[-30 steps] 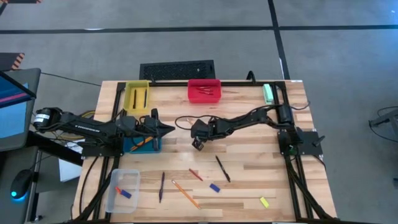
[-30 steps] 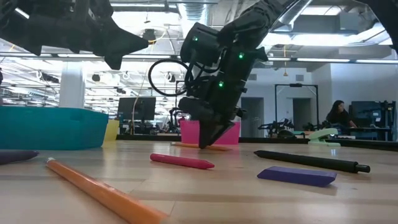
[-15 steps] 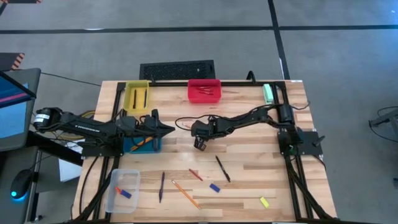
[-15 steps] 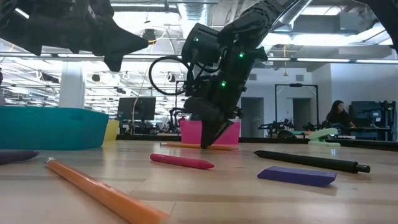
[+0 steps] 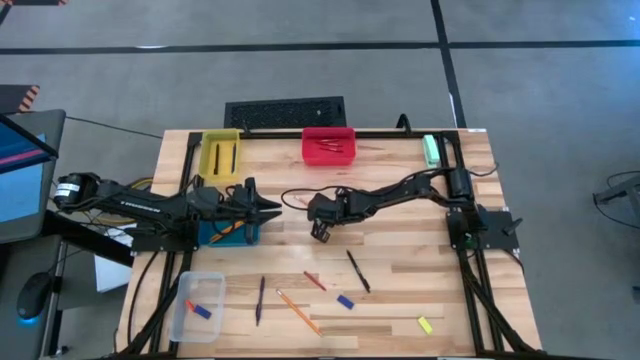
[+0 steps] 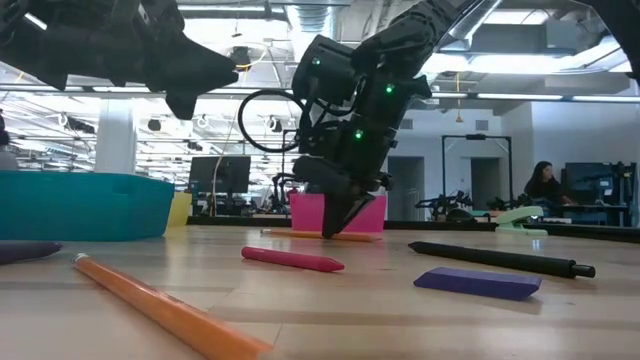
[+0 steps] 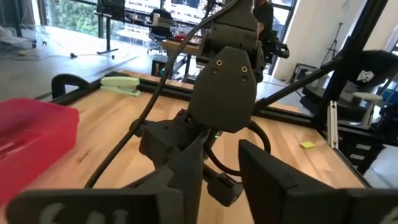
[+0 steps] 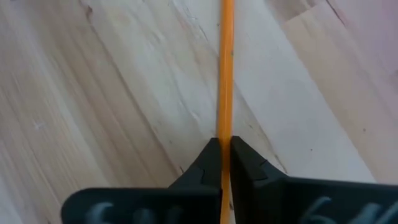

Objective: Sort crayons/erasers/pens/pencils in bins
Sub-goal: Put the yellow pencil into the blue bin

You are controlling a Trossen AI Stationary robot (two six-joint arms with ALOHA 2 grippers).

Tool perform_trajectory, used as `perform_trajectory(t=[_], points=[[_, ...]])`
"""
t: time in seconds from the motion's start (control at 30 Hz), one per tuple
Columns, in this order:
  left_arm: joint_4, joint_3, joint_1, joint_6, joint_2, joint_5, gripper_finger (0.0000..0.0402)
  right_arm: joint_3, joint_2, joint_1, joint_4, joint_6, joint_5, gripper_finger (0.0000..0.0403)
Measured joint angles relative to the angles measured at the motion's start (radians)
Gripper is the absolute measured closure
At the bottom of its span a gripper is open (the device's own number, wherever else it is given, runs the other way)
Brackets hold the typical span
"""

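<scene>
My right gripper points down at the middle of the table and is shut on a long orange pencil. That pencil also shows as a thin orange line behind the fingertips in the low view. My left gripper is open and empty. It hovers over the right edge of the teal bin, which holds an orange pencil. The yellow bin holds dark pens, the red bin holds crayons, and the clear bin holds erasers. My right gripper pinches the pencil's shaft between its two fingertips, away from the pencil's ends. The fingers come from above, pointing down. The pencil runs level, close along the table top; I cannot tell whether it is lifted off it.
Loose on the near half of the table lie a purple pen, an orange pencil, a red crayon, a black pen, a blue eraser and a yellow eraser. A green object lies at the far right.
</scene>
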Motion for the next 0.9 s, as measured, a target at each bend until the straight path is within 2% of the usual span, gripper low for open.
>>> perform_trajectory(t=[0.13, 0.3, 0.5, 0.67, 0.9], points=[[0.001, 0.0, 0.0, -0.01, 0.0, 0.0, 0.0276, -0.001, 0.0, 0.005, 0.038, 0.04, 0.01, 0.0386], [-0.001, 0.0, 0.0, -0.029, 0.0, -0.001, 0.0242, 0.0, 0.003, 0.014, 0.052, 0.121, 0.091, 0.0384], [-0.007, 0.0, 0.0, -0.11, 0.0, -0.029, 0.0206, -0.002, 0.005, 0.03, 0.084, 0.181, 0.111, 0.0384], [-0.038, 0.0, 0.0, -0.153, 0.0, -0.026, 0.019, -0.002, 0.007, 0.052, 0.092, 0.224, 0.134, 0.0384], [-0.059, 0.0, -0.012, -0.185, 0.0, -0.009, 0.0188, -0.001, 0.007, 0.072, 0.082, 0.261, 0.149, 0.0381]])
